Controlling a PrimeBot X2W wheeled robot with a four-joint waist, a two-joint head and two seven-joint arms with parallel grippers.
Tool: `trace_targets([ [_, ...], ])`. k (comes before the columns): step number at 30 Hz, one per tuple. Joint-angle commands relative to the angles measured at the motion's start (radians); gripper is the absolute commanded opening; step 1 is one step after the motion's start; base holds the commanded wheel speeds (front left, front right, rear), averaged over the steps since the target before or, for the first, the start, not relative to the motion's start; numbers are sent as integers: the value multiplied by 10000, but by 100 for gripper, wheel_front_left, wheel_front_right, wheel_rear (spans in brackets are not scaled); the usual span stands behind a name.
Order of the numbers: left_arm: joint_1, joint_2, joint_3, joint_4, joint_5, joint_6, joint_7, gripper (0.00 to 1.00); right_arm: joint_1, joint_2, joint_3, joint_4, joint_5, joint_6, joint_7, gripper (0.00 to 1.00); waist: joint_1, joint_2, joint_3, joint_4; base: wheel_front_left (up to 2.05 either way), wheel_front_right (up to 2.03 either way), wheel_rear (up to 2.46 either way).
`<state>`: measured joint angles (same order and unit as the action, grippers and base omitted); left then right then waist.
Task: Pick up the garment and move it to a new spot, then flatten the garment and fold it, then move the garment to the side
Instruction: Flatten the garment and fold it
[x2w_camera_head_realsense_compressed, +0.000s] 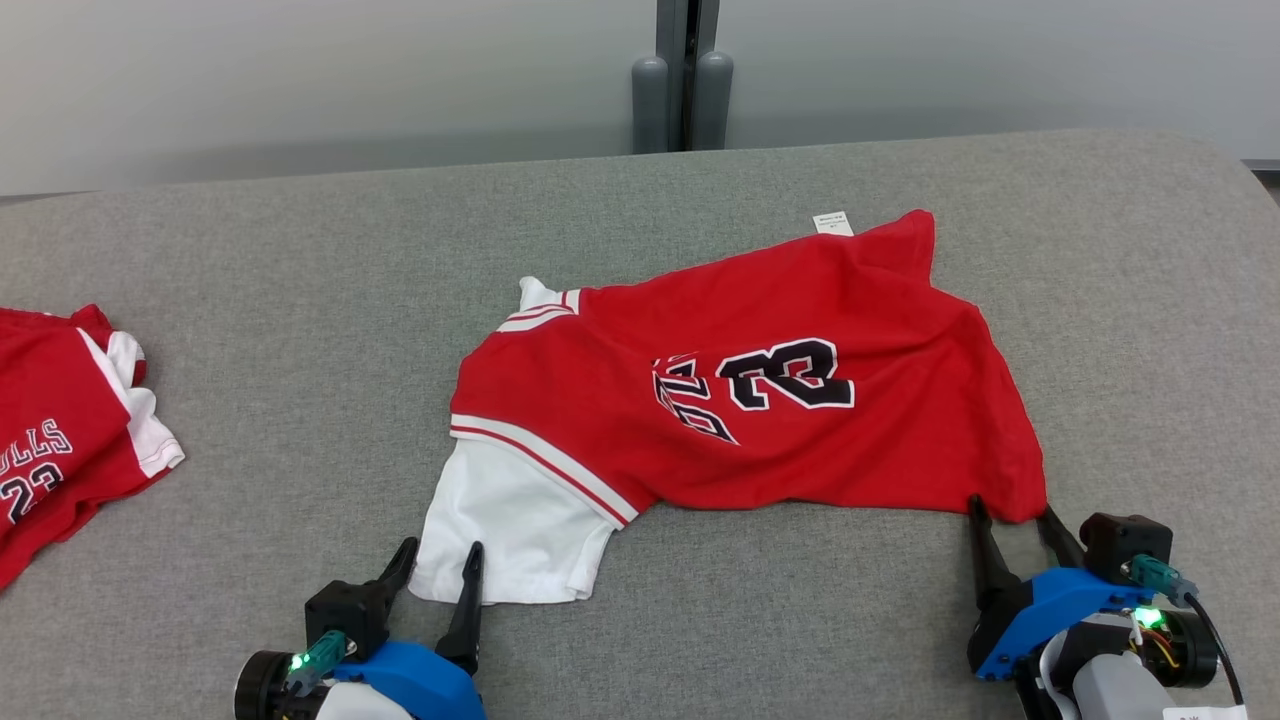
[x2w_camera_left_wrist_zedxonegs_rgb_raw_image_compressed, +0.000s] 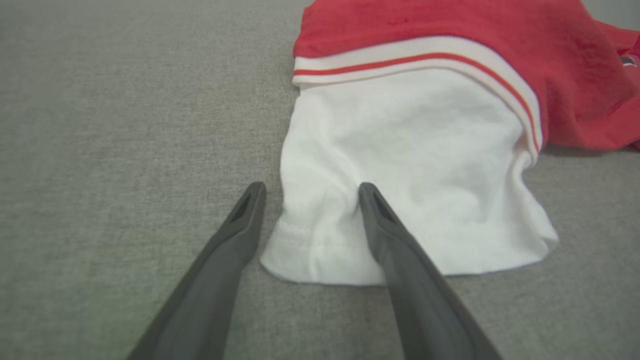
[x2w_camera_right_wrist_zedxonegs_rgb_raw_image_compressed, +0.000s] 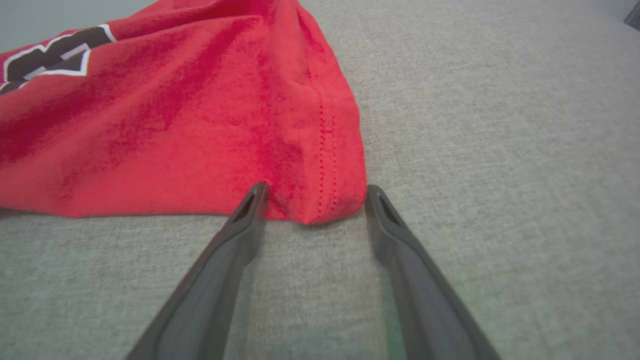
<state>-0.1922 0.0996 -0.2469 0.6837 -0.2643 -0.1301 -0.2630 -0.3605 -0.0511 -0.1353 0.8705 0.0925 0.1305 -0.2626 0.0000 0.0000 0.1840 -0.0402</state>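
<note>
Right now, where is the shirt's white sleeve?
In the head view, the white sleeve lies at the near left end of the red shirt on the grey surface, its hem between the fingers of the open left hand.

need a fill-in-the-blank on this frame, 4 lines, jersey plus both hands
1. The sleeve by the left hand is ___ in colour.
2. The number printed on the jersey is ___.
3. The right hand stands at a red corner of the jersey with its jaws ___.
4. In the head view a second jersey lies at the ___ edge of the grey surface.
Missing words: white; 23; open; left.
</note>
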Motion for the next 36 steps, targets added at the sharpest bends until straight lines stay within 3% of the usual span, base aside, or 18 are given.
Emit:
trace_targets([
  [1, -212, -13, -112, 163, -93, -10, -24, 100, -95, 8, 182, 120, 160, 5, -33, 100, 0, 0, -14, 1, 0, 0, 0],
  [7, -426, -118, -750, 346, -501, -10, -24, 100, -233, 11, 631, 252, 738, 5, -13, 100, 0, 0, -44, -26, 0, 0, 0],
  [9, -504, -101, -937, 389, -638, -10, -24, 49, -284, 12, 739, 246, 943, 5, -13, 46, 0, 0, -32, -29, 0, 0, 0],
  [10, -551, -94, -1024, 393, -732, -10, -24, 30, -305, 10, 787, 269, 1022, 5, -13, 0, 0, 0, -23, -32, 0, 0, 0],
  [11, -591, -89, -1081, 371, -816, -10, -24, 0, -339, 9, 820, 294, 1094, 5, -13, 0, 0, 0, -16, -34, 0, 0, 0],
  [18, -635, 28, -1150, -208, -1454, -10, -29, 0, -442, 1, 1090, -239, 1084, 5, -22, 0, 0, 0, -75, -10, 0, 0, 0],
  [26, -807, 331, -763, -2180, -2479, -11, -29, 0, -230, -138, 1417, -1963, 1303, 3, -23, 0, 0, 0, -125, 8, 0, 0, 0],
  [32, -2062, 1030, -1012, -3238, -3068, -11, -27, 0, -1127, -581, 1871, -3339, 1477, 5, -22, 0, 0, 0, 267, 88, 0, 0, 0],
  [36, -3809, 1686, -1361, -3152, -3538, -11, -27, 0, -2671, -1003, 2335, -3175, 1307, 3, -22, 0, 0, 0, 801, 74, 0, 0, 0],
])
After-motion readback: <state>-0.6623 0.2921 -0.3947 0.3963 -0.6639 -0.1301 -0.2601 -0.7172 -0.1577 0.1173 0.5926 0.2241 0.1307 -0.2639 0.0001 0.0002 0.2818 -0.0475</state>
